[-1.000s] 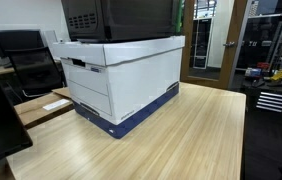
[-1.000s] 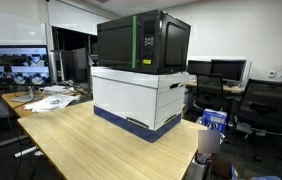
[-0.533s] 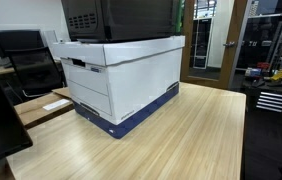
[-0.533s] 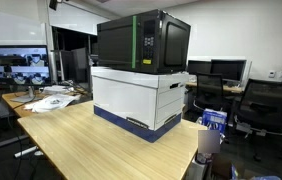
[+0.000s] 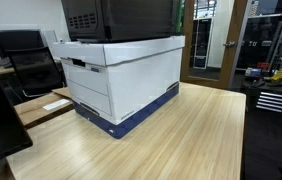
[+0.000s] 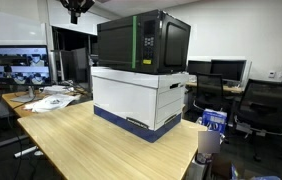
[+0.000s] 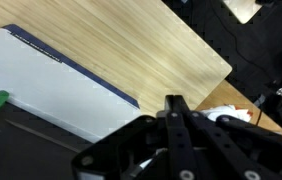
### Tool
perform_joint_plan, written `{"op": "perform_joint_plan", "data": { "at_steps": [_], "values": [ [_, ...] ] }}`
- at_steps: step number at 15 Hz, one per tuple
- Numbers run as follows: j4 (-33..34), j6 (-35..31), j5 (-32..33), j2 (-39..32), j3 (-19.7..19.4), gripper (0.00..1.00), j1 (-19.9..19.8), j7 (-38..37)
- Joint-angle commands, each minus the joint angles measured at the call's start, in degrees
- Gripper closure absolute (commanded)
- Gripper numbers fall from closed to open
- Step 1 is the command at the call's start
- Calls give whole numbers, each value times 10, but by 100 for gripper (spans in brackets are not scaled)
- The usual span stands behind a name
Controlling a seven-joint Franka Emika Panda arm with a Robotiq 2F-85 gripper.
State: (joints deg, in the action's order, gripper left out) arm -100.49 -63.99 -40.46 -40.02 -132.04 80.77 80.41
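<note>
Microwave (image 6: 141,42): perched on the white box (image 6: 141,95), toward one end of the tabletop (image 6: 81,140). Looks heavy, rigid and smooth-sided (the green door handle seems the only real hold).
Gripper (image 7: 174,110): high above, jaws pinched together, holding nothing.
Box: lid on, contents hidden.

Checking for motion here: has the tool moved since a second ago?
Yes. In an exterior view the tool has come down into sight at the top, left of the microwave.
</note>
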Motion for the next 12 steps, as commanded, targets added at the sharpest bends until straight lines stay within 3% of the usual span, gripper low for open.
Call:
{"op": "perform_joint_plan", "data": {
  "at_steps": [1,5,12],
  "values": [
    [-40,-57,-51,-48,3,99,-9,-83],
    [-58,-120,-78,-68,20,99,-10,-189],
    [-78,-206,-60,-89,43,99,-1,-384]
  ]
}}
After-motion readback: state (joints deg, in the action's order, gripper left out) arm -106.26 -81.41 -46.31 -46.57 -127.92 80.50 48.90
